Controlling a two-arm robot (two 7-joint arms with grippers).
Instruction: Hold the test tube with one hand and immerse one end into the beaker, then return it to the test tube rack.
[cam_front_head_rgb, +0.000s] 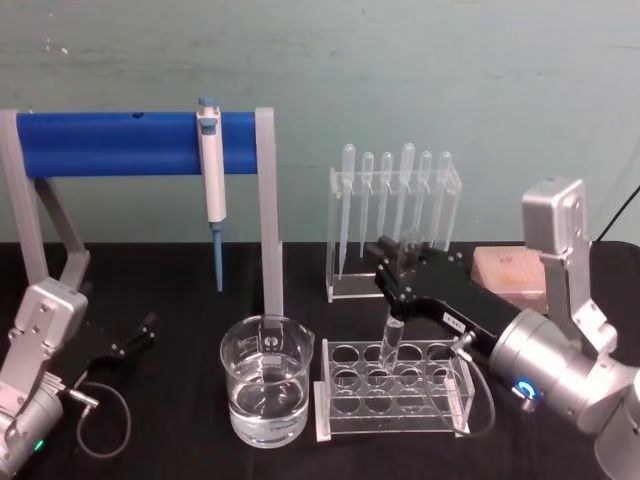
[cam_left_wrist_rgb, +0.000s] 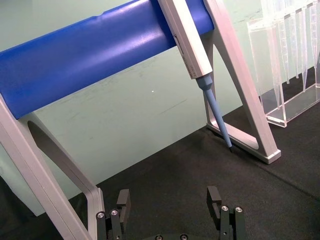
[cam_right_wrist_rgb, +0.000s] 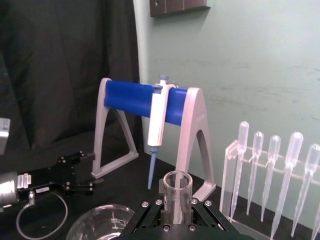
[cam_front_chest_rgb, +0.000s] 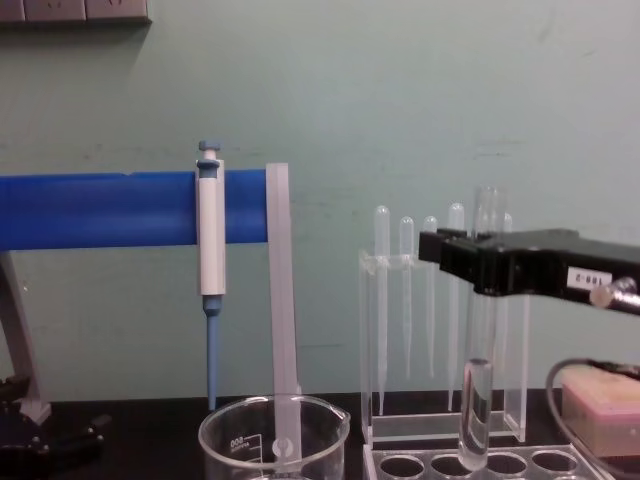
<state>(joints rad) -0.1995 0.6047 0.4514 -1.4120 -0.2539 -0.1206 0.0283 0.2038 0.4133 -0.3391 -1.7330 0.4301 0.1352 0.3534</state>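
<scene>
The right pincer (cam_right_wrist_rgb: 176, 208), clamped on the upright tube (cam_front_chest_rgb: 476, 420), holds its bottom at a rack (cam_front_head_rgb: 441, 407) hole, probably the pick-up, so next comes lifting clear and carrying left over the beaker (cam_front_head_rgb: 266, 392); the left pincer (cam_left_wrist_rgb: 169, 202) idles apart, well left of it.

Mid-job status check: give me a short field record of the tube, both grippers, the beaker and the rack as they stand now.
held: slim clear glass test tube, upright, rounded bottom at a back-row hole of the clear plastic rack
right gripper: black, shut on the test tube, over the rack
left gripper: open, parked at the far left
beaker: wide clear glass, graduated, part-filled with clear liquid, left of the rack, apart from the test tube
other rack holes: empty
</scene>
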